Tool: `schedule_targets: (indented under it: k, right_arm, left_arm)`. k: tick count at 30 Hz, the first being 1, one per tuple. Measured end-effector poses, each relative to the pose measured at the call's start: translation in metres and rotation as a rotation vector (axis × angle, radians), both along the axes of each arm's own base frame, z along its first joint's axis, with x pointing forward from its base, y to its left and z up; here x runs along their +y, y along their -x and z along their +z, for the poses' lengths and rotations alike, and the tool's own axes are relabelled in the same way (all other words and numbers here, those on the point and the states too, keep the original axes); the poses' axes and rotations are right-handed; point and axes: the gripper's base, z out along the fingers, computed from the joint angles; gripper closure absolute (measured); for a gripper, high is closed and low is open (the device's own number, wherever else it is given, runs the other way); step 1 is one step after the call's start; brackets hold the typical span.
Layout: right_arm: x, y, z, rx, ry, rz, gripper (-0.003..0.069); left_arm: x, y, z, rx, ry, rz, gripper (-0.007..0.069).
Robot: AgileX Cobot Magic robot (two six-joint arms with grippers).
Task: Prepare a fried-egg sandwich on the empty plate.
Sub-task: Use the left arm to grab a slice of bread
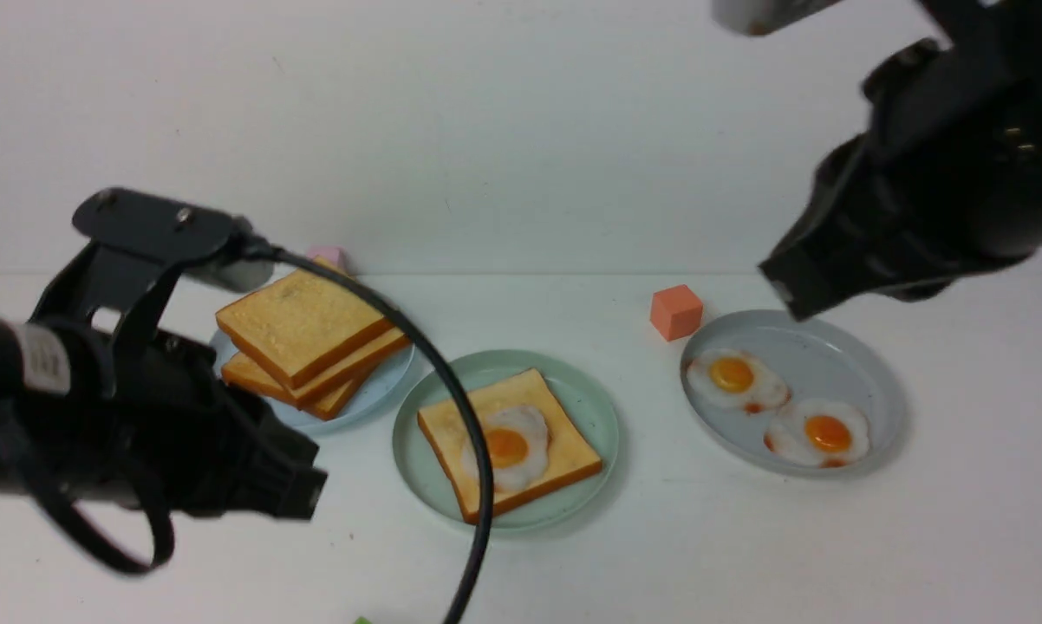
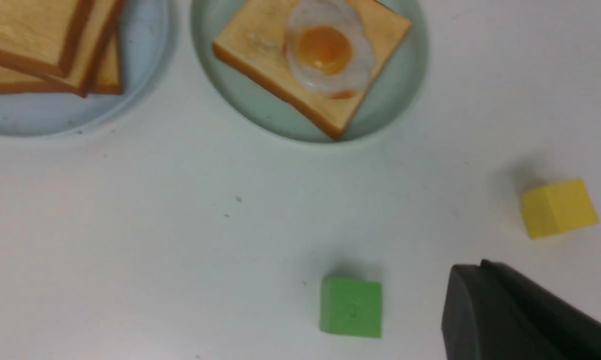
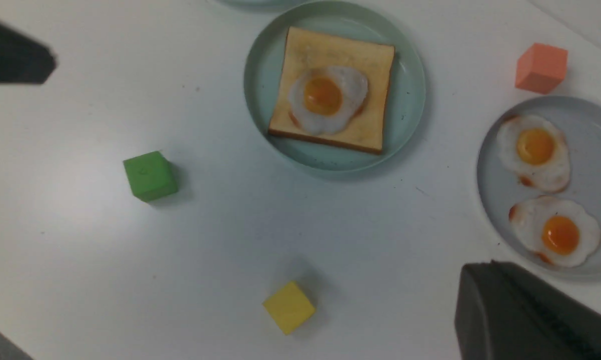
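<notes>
The mint-green plate [image 1: 586, 397] sits mid-table and holds one toast slice [image 1: 564, 452] with a fried egg [image 1: 521, 442] lying uncovered on top. Plate [image 2: 260, 110], toast [image 2: 260, 45] and egg [image 2: 325, 50] also show in the left wrist view, and the plate [image 3: 260, 90] and egg [image 3: 325, 95] in the right wrist view. My left gripper [image 1: 304, 490] hangs shut and empty above the table, near-left of the plate. My right gripper [image 1: 785, 290] is raised, shut and empty, above the grey plate's far edge.
A pale blue plate [image 1: 382, 386] at the left holds stacked toast slices [image 1: 300, 325]. A grey plate [image 1: 833, 355] at the right holds two fried eggs [image 1: 733, 377]. An orange cube [image 1: 675, 312], a pink cube [image 1: 328, 256], a green cube [image 3: 149, 176] and a yellow cube [image 3: 289, 306] lie around.
</notes>
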Motion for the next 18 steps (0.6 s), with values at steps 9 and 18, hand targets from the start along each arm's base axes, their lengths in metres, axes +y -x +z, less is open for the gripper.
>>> schedule_targets:
  k: [9, 18]
  right_arm:
    - [-0.062, 0.064, -0.012, -0.017, -0.069, -0.016, 0.0666]
    - [-0.088, 0.09, -0.018, -0.1, -0.152, -0.011, 0.0662]
  left_arm:
    - [0.023, -0.093, -0.006, 0.062, -0.002, 0.056, 0.0638]
    - [0.018, -0.174, -0.04, 0.079, -0.121, 0.046, 0.0638]
